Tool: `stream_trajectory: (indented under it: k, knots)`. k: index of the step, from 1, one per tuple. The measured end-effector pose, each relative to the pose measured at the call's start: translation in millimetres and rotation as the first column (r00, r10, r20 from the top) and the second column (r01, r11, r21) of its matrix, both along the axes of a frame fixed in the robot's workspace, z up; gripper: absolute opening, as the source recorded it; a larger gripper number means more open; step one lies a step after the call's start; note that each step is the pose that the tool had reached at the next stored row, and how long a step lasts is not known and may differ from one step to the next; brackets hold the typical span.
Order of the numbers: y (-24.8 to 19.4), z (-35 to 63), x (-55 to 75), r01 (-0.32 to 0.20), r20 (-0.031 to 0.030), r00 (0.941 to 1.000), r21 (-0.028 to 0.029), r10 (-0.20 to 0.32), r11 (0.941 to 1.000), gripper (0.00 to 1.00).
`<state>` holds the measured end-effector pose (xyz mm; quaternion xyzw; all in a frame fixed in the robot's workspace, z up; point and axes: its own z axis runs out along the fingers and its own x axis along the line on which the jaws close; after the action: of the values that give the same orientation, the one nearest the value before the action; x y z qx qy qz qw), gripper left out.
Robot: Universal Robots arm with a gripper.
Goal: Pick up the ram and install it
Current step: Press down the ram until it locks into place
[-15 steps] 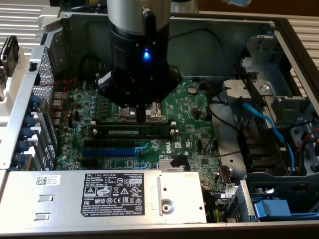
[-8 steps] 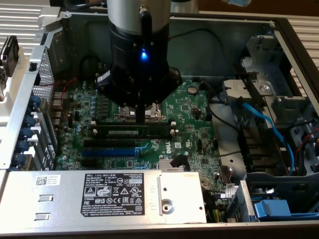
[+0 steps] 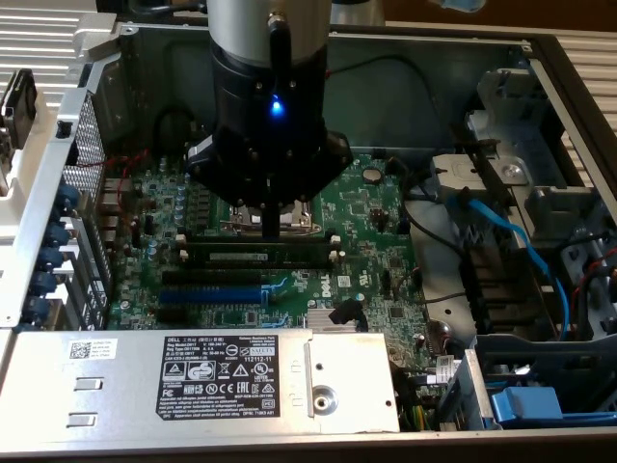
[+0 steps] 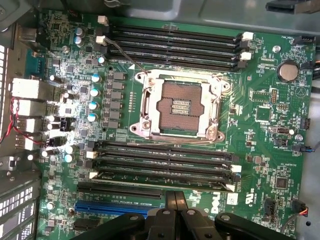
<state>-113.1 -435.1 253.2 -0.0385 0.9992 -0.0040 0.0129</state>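
The long, thin green ram stick with black chips (image 3: 258, 254) lies seated in the memory slot nearest the blue expansion slot (image 3: 210, 294), its long axis running across the green motherboard (image 3: 371, 217) from the exterior view's left to right. The black gripper (image 3: 272, 234) hangs directly above its middle, fingers drawn close together, holding nothing

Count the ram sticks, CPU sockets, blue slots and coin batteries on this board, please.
ram: 1
CPU socket: 1
blue slot: 1
coin battery: 1
Total: 4
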Motion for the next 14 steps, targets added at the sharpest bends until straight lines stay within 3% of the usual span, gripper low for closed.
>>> stream_trajectory:
  k: [2,9,14]
  knots:
    - [0.0,0.0,0.0,0.002,-0.0012,1.0000,0.0001,-0.002,1.0000,0.10]
    - [-1.9,0.0,0.3,0.016,-0.0137,0.9998,0.0003,-0.016,0.9999,0.10]
    - [-3.1,0.0,0.6,0.018,-0.0162,0.9997,0.0009,-0.018,0.9998,0.10]
